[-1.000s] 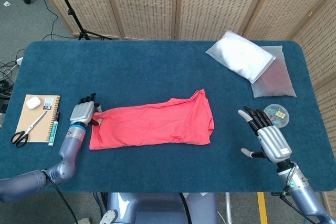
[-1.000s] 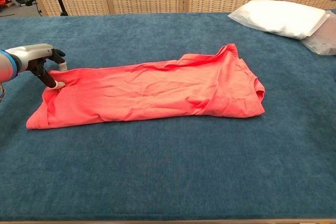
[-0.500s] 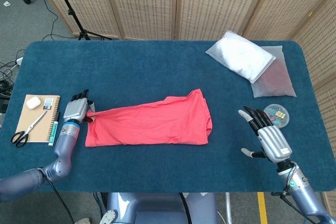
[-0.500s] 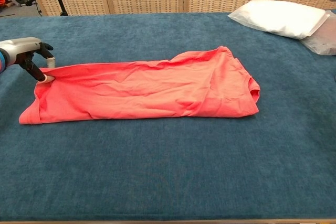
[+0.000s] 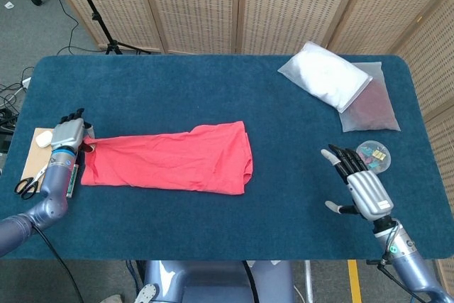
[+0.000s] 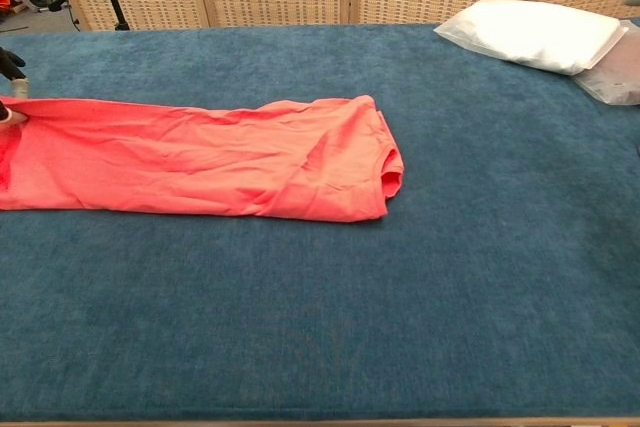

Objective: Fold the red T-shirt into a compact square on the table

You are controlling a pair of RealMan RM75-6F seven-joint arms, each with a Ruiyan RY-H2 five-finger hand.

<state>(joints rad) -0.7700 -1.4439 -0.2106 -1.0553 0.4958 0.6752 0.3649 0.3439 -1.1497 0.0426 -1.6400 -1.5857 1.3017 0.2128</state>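
No legible text, labels, brands or numbers anywhere; print on notebook point(image 5: 32, 164) too small to read.

We see the T-shirt point(image 5: 170, 166) lying left of centre on the tabletop point(image 5: 213, 97), notebook point(image 5: 32, 164) beyond its left end, pillow point(image 5: 325, 74) far right behind.

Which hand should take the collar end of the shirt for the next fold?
Probably the right hand: it is open and idle on the collar's side. The left hand pinches the far corner of the red T-shirt.
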